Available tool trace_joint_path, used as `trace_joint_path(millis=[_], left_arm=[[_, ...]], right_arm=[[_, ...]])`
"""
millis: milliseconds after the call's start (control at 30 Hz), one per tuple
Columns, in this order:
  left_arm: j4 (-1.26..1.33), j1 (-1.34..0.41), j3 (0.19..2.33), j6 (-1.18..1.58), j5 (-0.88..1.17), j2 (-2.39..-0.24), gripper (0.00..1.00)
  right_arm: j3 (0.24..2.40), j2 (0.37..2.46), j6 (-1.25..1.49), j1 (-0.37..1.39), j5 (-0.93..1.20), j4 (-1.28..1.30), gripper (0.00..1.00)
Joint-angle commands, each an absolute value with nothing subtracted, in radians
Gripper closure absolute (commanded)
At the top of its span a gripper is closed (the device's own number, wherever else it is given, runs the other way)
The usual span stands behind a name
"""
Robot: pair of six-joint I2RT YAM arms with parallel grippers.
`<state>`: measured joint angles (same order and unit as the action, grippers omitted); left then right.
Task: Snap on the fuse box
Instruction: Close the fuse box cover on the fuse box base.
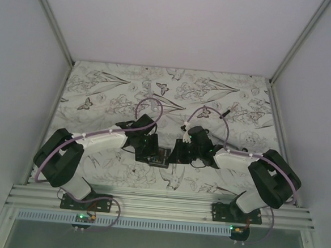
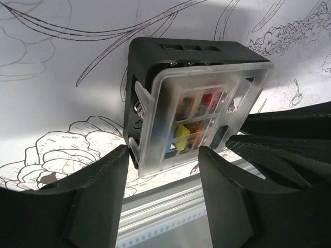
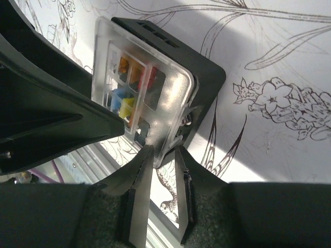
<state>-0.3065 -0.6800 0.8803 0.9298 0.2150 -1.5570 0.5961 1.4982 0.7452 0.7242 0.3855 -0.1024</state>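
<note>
The fuse box [image 1: 162, 156] is a black square base with a clear cover over orange, red, yellow and blue fuses, held off the table between both arms. In the left wrist view the fuse box [image 2: 191, 103] has its lower edge between my left gripper [image 2: 163, 151] fingers; one tip is against the black base, the other against the clear cover. In the right wrist view my right gripper [image 3: 163, 150] is closed narrowly on the lower corner of the clear cover [image 3: 139, 88]. Both grippers meet at the table's middle, left gripper [image 1: 150, 150] and right gripper [image 1: 177, 153].
A short black stick-like piece [image 1: 227, 112] lies at the back right of the flower-print table [image 1: 111, 92]. An aluminium rail [image 1: 160, 206] runs along the near edge. White walls enclose the sides and back.
</note>
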Motion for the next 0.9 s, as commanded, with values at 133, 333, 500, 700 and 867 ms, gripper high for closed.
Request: trace_joint_path(millis=[133, 333, 500, 700, 867], left_arm=[[-0.299, -0.692, 0.851, 0.946, 0.222, -1.572, 0.47], [-0.294, -0.692, 0.818, 0.957, 0.218, -1.577, 0.49], [-0.292, -0.693, 0.811, 0.950, 0.209, -1.566, 0.49], [-0.292, -0.692, 0.796, 0.953, 0.212, -1.538, 0.44], [-0.299, -0.691, 0.786, 0.947, 0.200, -1.474, 0.41]], right_arm=[[0.619, 1.559, 0.718, 0.734, 0.402, -0.126, 0.75], [0.640, 1.537, 0.685, 0.734, 0.376, -0.051, 0.75], [0.659, 1.484, 0.662, 0.734, 0.332, 0.015, 0.73], [0.667, 1.476, 0.651, 0.733, 0.331, 0.031, 0.69], [0.667, 1.450, 0.649, 0.733, 0.332, 0.030, 0.65]])
